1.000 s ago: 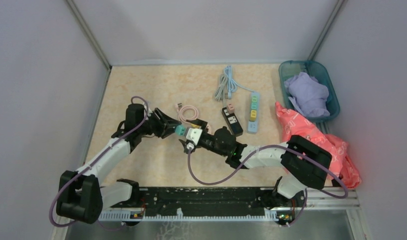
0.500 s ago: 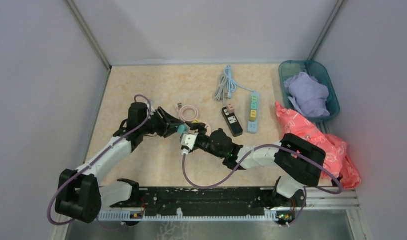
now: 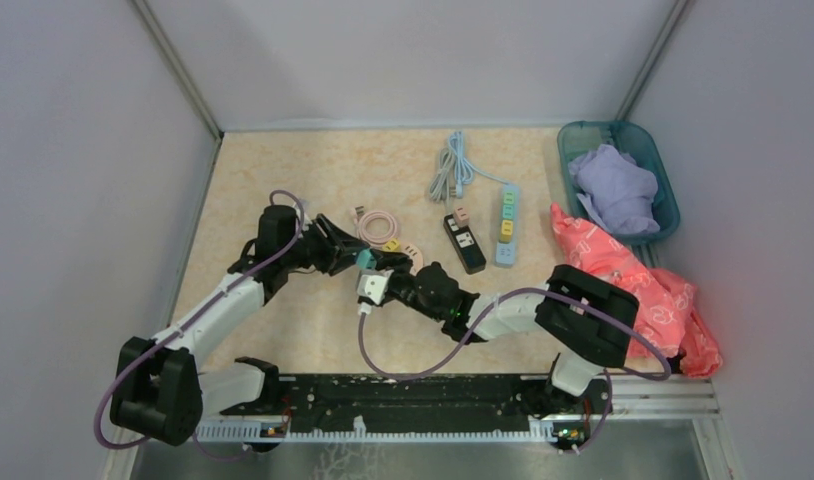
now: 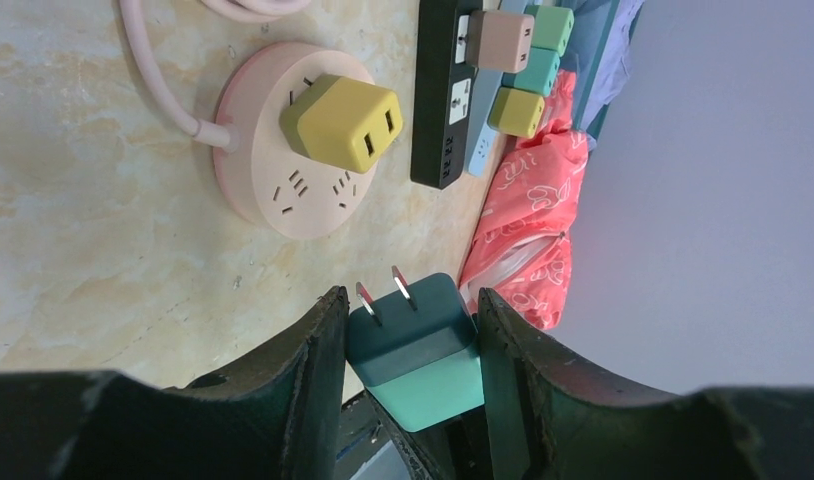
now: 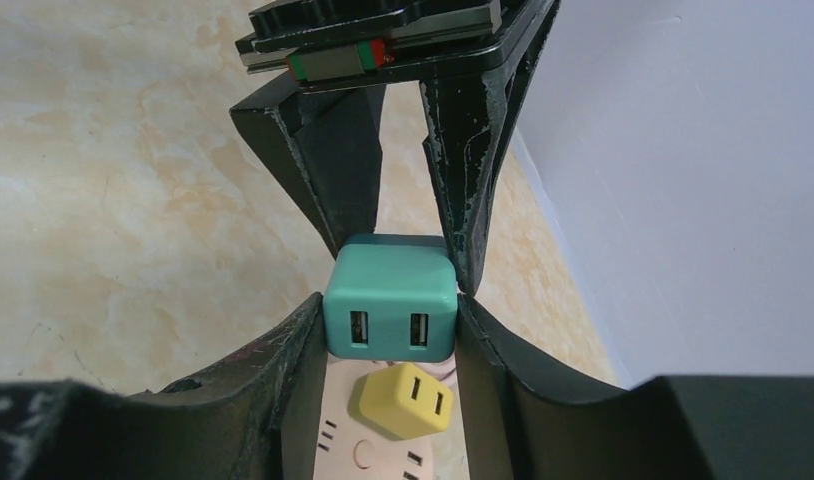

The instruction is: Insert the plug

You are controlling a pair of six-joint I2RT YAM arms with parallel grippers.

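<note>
Marbled worktop [image 3: 283, 170] centre: left gripper [image 4: 408, 300] clamps teal USB charger plug [image 4: 418, 350], prongs forward; outstretched right gripper [image 5: 388, 305] pinches its port end. Print on black power strip [image 4: 438, 120] illegible.

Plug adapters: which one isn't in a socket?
The teal adapter, prongs bare, held between the jaws; the yellow adapter sits in the round pink socket.

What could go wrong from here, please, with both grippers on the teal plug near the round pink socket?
1. The left gripper and right gripper both clamp the teal plug; if either arm moves before one lets go, it may twist or slip.
2. The right gripper holds only its USB end, so the prongs could tilt after release.
3. The yellow plug already fills part of the round pink socket; the gripper could bump it while inserting.
</note>
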